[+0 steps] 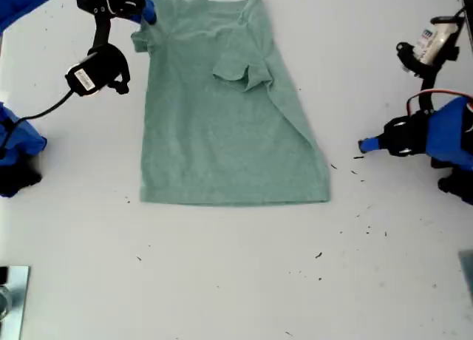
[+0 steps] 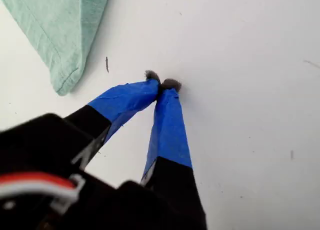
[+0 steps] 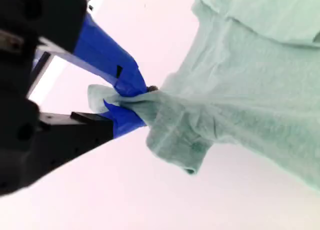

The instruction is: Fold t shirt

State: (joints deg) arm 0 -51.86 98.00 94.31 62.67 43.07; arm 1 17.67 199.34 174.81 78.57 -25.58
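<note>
The sage-green t shirt lies flat on the white table, neck toward the far edge, hem toward the near edge. One sleeve is folded inward onto the body. My second gripper is at the far corner of the shirt on the exterior view's left, shut on bunched fabric of the t shirt, which is pinched between the blue-taped tips of my second gripper. My first gripper rests on the table at the exterior view's right, a little off the hem corner. There, my first gripper is shut on nothing beside the t shirt.
Small dark specks dot the white table near the front. A metallic object sits at the exterior view's lower left corner. A black wrist camera and its cable hang beside the shirt on the exterior view's left.
</note>
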